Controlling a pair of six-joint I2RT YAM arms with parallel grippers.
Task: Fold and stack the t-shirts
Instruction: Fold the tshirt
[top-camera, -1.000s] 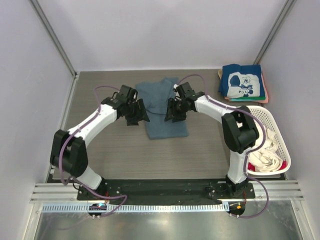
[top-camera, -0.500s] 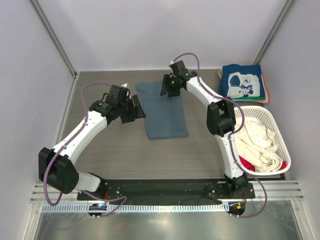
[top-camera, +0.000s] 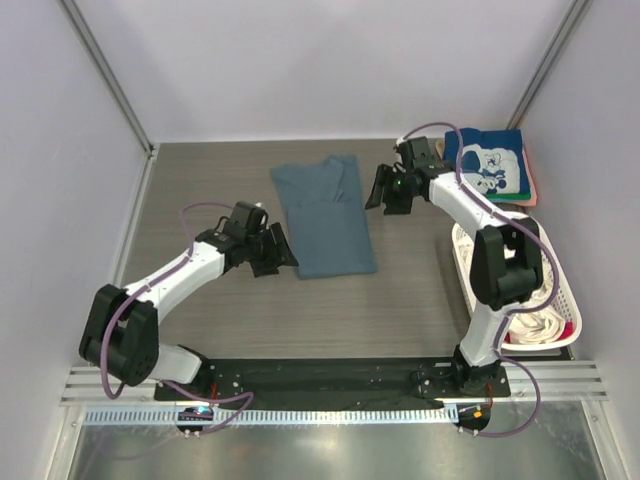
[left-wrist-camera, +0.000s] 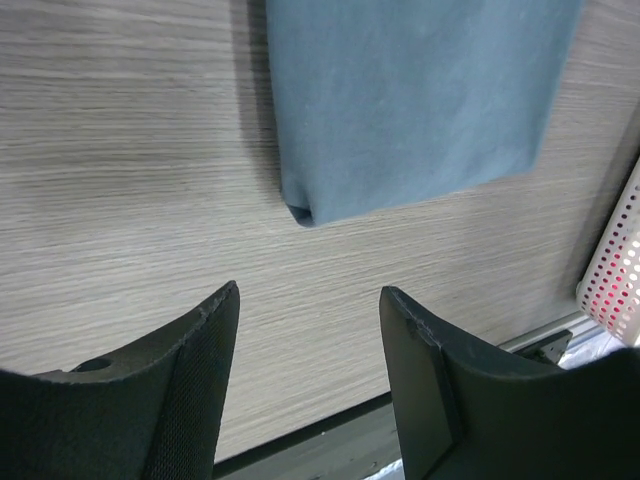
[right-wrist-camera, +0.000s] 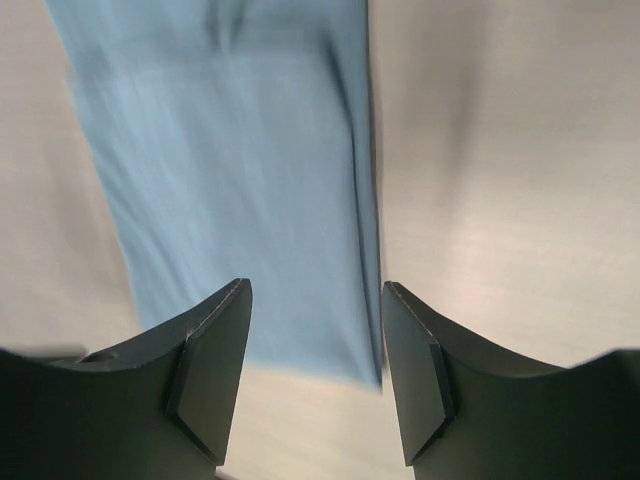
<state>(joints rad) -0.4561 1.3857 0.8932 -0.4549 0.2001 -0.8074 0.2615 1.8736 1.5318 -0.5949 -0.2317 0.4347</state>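
A plain slate-blue t-shirt (top-camera: 324, 214) lies folded in a long strip on the table; it also shows in the left wrist view (left-wrist-camera: 410, 100) and the right wrist view (right-wrist-camera: 230, 150). My left gripper (top-camera: 277, 252) is open and empty, just left of the strip's near end. My right gripper (top-camera: 387, 190) is open and empty, to the right of the strip's far end. A navy t-shirt with white cartoon print (top-camera: 485, 165) tops a stack of folded shirts at the back right. Cream and red shirts (top-camera: 530, 312) lie in the basket.
The white lattice basket (top-camera: 553, 252) stands at the right edge, partly behind my right arm; its corner shows in the left wrist view (left-wrist-camera: 618, 270). Grey walls and metal posts enclose the wood-grain table (top-camera: 200, 190). A metal rail (top-camera: 320, 385) runs along the near edge.
My right gripper has moved off the shirt's far end, to the right toward the stack. My left gripper has shifted nearer, beside the strip's near end. The shirt lies flatter.
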